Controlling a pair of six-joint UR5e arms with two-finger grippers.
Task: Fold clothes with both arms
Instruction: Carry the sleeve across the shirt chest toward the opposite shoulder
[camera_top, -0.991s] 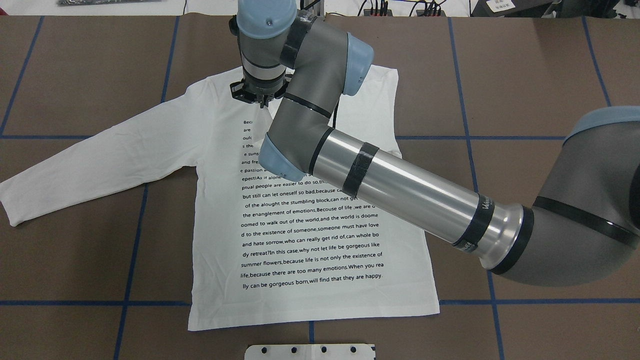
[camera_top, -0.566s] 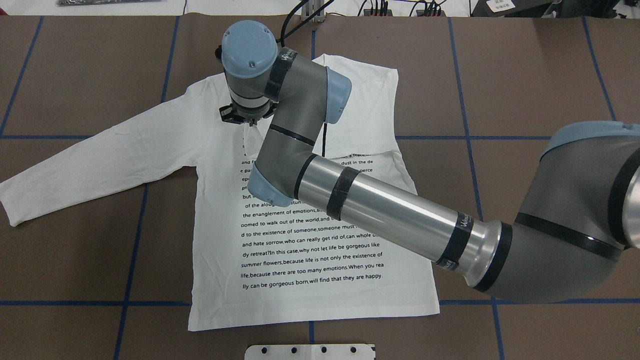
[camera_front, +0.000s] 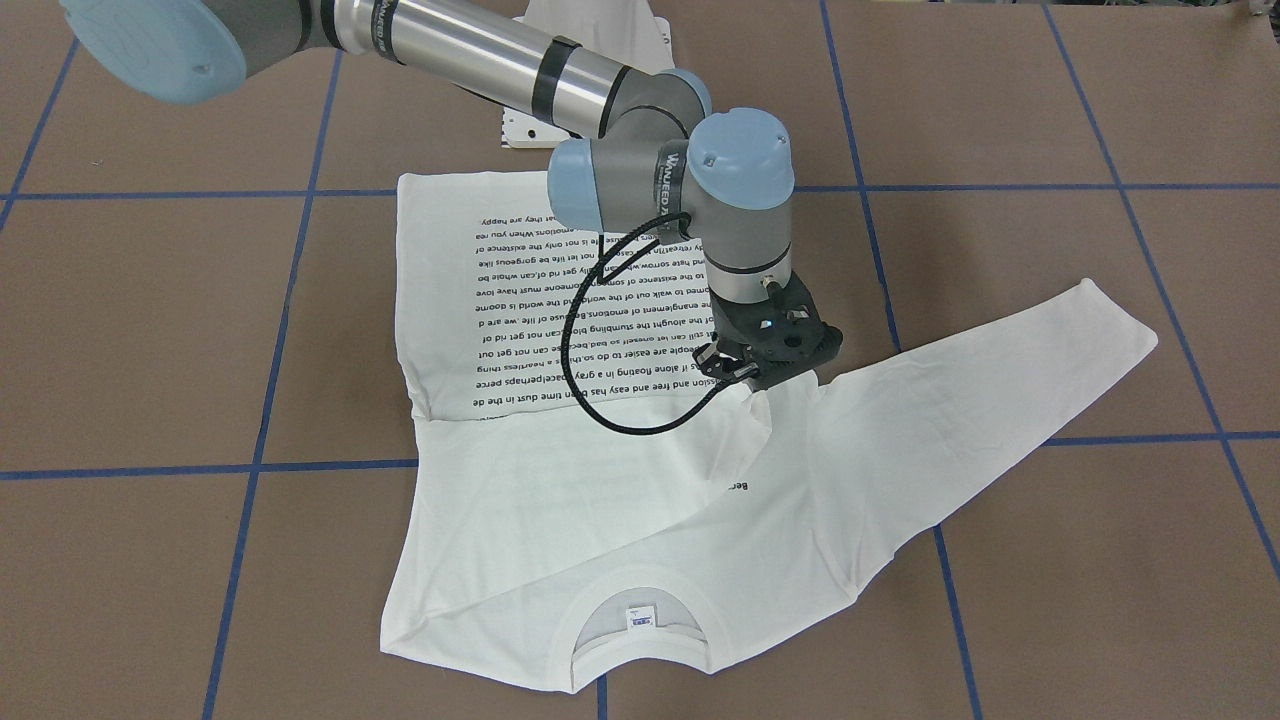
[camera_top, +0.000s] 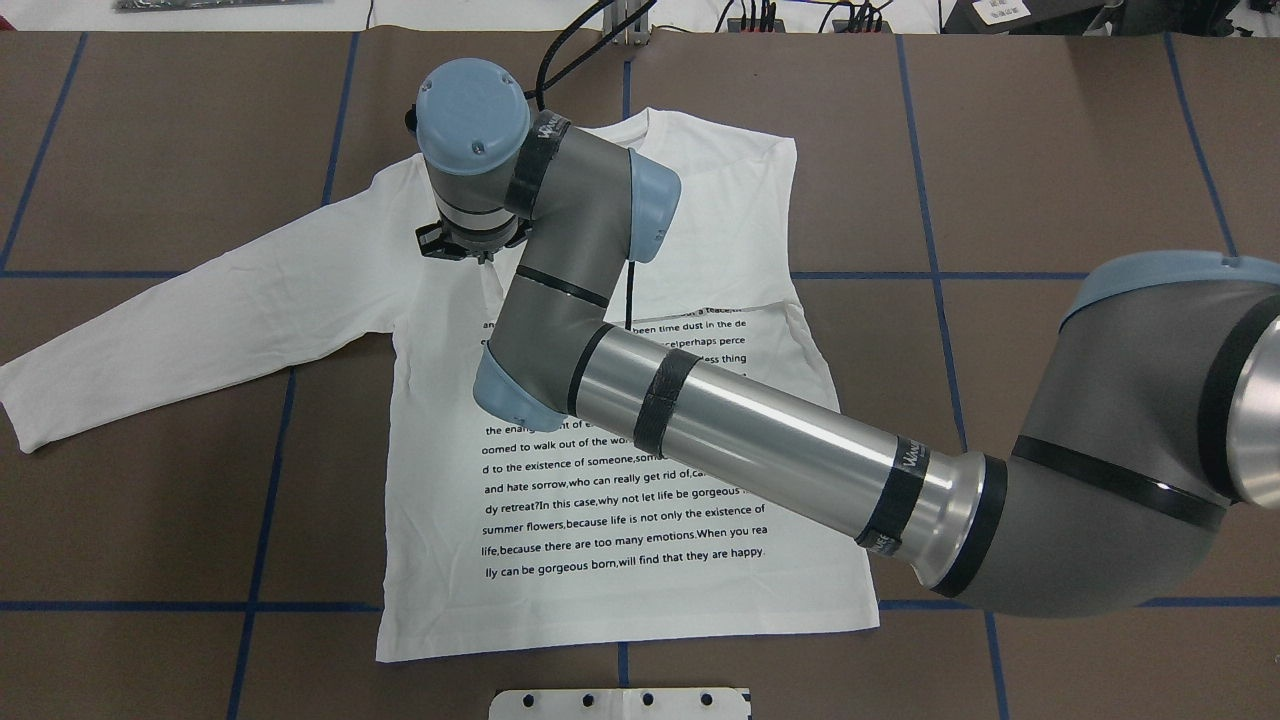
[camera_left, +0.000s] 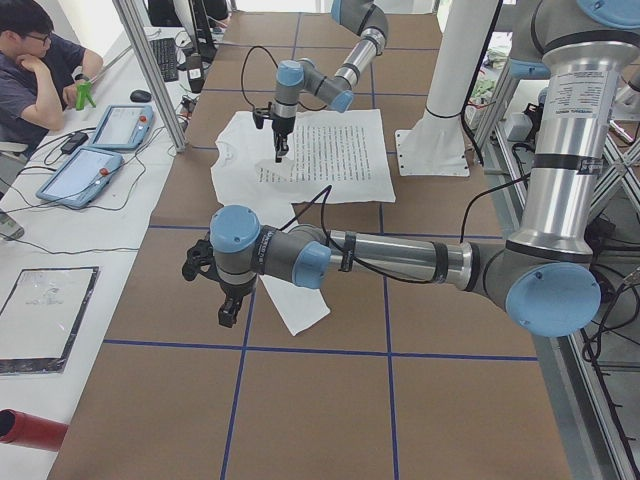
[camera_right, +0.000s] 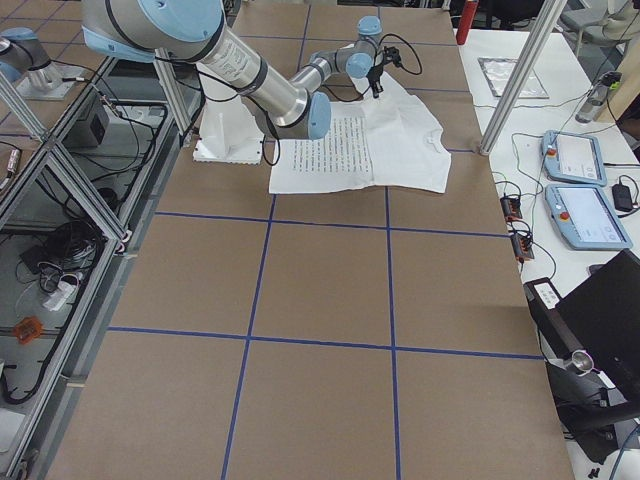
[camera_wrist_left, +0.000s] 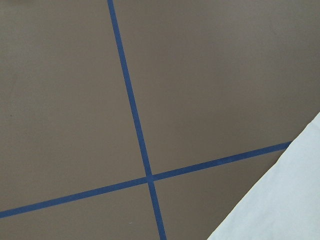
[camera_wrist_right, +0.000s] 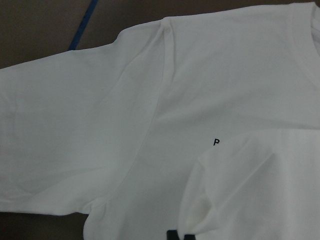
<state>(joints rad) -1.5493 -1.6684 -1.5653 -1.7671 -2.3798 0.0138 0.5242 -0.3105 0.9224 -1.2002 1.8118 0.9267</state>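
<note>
1. Exterior left view: the near silver-grey tubular left arm (camera_left: 400, 258) is hanging its black fingers (camera_left: 231, 306) above the brown bench (camera_left: 320, 400), beside a sleeve cuff (camera_left: 300, 305); clenched or released, I cannot tell.
2. Farther on, the white long-sleeved cotton T-shirt (camera_front: 560, 500) is lying print-up on the bench.
3. The right arm (camera_top: 750, 440) is grasping a folded-over flap of it with its fingers (camera_front: 738, 368).

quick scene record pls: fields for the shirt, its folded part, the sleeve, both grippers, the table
T-shirt: white, long-sleeved, print side up, collar at the far side from the robot
folded flap: the shirt's side on the robot's right, laid over the chest, hiding the top text lines
spread sleeve: flat on the robot's left, unfolded
right gripper: jaws pinched on the flap's tip, which is raised
left gripper: above the table near the sleeve's cuff; jaws unclear
table: brown, blue tape grid
</note>
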